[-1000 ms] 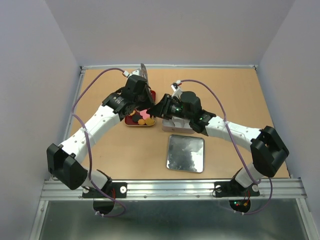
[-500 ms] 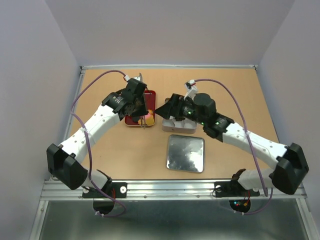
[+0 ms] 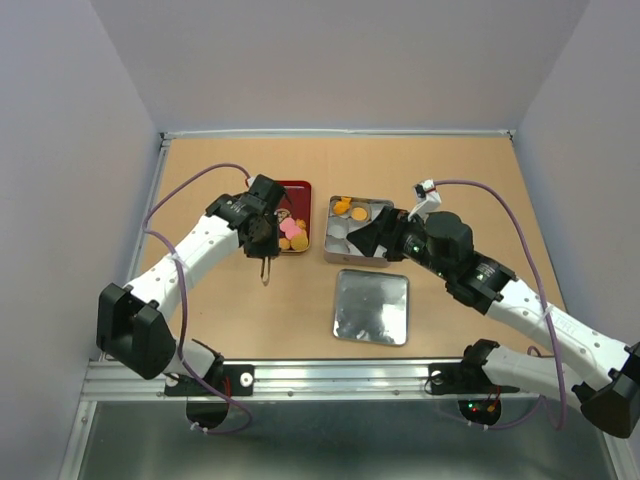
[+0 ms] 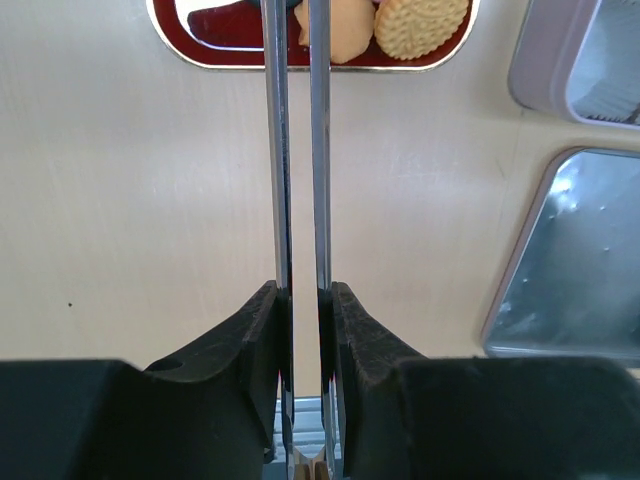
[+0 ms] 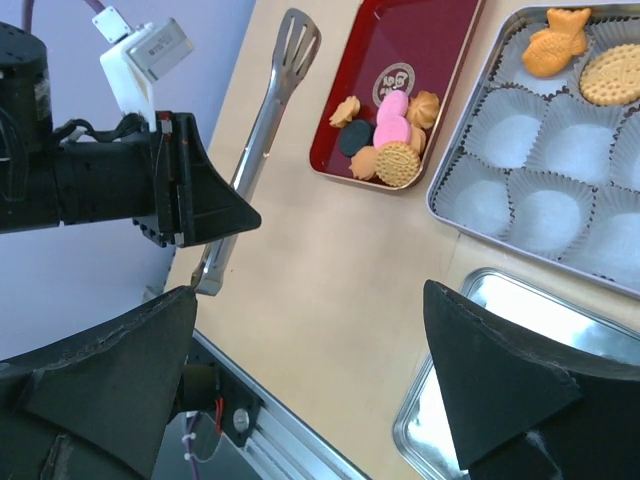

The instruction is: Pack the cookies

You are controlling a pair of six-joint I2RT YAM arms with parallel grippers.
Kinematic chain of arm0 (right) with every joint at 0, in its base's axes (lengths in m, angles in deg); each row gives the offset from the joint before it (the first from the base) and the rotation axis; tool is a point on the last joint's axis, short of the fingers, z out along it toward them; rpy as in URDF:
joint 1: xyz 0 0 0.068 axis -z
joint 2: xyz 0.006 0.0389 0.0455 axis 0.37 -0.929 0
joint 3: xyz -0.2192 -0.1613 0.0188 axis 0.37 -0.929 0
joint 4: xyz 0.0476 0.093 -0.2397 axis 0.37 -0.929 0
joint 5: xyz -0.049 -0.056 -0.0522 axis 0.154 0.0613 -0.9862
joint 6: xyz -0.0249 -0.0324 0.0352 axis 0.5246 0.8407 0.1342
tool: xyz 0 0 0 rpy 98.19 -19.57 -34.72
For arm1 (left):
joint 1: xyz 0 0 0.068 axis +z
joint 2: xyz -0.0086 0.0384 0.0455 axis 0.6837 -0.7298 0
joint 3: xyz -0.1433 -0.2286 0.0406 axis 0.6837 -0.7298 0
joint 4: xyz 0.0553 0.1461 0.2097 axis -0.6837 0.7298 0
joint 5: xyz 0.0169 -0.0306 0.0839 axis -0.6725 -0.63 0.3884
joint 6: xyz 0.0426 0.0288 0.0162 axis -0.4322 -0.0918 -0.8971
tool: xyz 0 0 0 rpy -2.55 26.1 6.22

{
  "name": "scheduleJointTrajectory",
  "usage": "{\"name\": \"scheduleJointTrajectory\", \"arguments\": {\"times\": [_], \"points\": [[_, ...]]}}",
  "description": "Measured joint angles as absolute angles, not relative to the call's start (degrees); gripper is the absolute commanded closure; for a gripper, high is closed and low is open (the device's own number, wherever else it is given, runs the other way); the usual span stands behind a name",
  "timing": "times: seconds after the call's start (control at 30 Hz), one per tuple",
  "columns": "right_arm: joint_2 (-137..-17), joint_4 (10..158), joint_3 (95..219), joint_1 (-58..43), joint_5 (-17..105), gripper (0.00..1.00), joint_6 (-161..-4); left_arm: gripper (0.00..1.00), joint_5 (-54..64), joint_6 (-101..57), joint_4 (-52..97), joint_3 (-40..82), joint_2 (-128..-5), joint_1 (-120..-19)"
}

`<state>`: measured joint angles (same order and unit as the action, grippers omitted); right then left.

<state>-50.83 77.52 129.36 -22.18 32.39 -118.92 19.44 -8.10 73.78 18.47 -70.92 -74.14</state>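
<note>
The cookies (image 5: 385, 132) lie heaped at the near end of a red tray (image 5: 420, 40): pink, orange, tan and one dark one. They also show in the top view (image 3: 293, 233) and at the upper edge of the left wrist view (image 4: 420, 22). Two more cookies (image 5: 590, 62) sit in paper cups of the silver tin (image 3: 352, 255). My left gripper (image 3: 262, 235) is shut on metal tongs (image 5: 262, 130), whose arms (image 4: 297, 150) run nearly parallel toward the tray. My right gripper (image 5: 310, 290) is open and empty, raised over the tin's near side.
The tin's flat silver lid (image 3: 371, 306) lies on the table in front of the tin. The metal rail of the table's near edge (image 3: 340, 375) runs along the bottom. Purple cables trail from both arms.
My right gripper drew back from the red tray to the right and opened wide. My left gripper swung the tongs from over the tray to lying toward the near side.
</note>
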Motion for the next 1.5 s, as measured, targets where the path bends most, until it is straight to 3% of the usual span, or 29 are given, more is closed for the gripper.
{"name": "scheduleJointTrajectory", "arguments": {"times": [0.27, 0.67, 1.23, 1.3, 1.33, 1.5], "points": [[-50.90, 76.21, 129.31, -22.18, 31.80, 0.00, -118.92, 0.72, 19.58, -8.12, 72.25, 14.73, -72.78, -74.14], [-52.71, 75.93, 127.91, -22.18, 31.67, 0.00, -118.97, 0.60, 22.35, -9.00, 70.19, 14.18, -77.20, -74.14], [-54.35, 75.86, 127.91, -22.18, 31.67, 0.00, -118.97, 0.58, 24.76, -9.81, 68.60, 14.16, -79.40, -74.14], [-54.62, 75.86, 127.91, -22.18, 31.67, 0.00, -118.97, 0.56, 25.28, -9.81, 68.60, 14.16, -79.40, -74.14], [-54.86, 75.86, 127.91, -22.18, 31.69, 0.00, -118.97, 0.50, 25.54, -9.81, 68.60, 14.16, -79.40, -74.14], [-55.53, 75.84, 127.91, -22.18, 31.69, 0.00, -118.97, 0.46, 26.22, -9.83, 68.60, 14.16, -79.40, -74.16]]}}
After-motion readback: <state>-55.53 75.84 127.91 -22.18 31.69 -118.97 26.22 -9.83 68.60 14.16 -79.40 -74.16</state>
